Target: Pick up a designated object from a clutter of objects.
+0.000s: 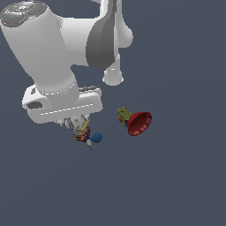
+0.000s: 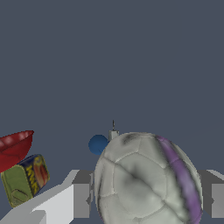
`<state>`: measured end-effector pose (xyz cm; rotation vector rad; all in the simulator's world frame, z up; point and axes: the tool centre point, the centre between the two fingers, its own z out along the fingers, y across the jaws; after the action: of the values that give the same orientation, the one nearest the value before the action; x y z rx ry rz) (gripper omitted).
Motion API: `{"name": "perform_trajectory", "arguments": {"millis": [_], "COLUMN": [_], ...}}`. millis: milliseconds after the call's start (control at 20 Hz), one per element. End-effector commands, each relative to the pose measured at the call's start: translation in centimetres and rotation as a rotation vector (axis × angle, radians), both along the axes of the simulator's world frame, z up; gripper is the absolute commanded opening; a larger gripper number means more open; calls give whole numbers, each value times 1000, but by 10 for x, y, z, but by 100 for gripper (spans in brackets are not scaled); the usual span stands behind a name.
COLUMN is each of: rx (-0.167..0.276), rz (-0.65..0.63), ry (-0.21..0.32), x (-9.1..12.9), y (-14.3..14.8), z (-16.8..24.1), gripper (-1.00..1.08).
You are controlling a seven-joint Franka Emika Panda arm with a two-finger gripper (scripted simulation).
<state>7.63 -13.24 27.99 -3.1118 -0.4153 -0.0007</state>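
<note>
The small whitish-grey stitched ball (image 2: 146, 181) with a purple stripe sat between the grey gripper fingers (image 2: 78, 199). Beyond it lay a little blue ball (image 2: 97, 144); well aside were a tilted red bowl (image 1: 139, 123) and a green-yellow toy (image 1: 123, 115) touching it.

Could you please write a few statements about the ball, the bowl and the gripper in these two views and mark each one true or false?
1. The whitish ball with a purple stripe sits between the gripper fingers in the wrist view. True.
2. The red bowl stands upright on its base. False: it lies tipped on its side.
3. The blue ball is held by the gripper. False: it lies free, beyond the whitish ball.
4. The green-yellow toy lies right beside the red bowl. True.
5. The red bowl holds the blue ball. False: the two lie well apart.
</note>
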Motion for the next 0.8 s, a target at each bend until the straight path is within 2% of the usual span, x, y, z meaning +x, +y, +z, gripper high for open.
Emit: {"name": "perform_trajectory", "arguments": {"millis": [0, 400, 750], "rx": [-1, -1, -2], "rz": [1, 1, 1], "ry": [0, 0, 0], "x": [4, 16, 22], "y": [-20, -70, -95], "z": [20, 68, 92], "gripper": [-100, -100, -100]}}
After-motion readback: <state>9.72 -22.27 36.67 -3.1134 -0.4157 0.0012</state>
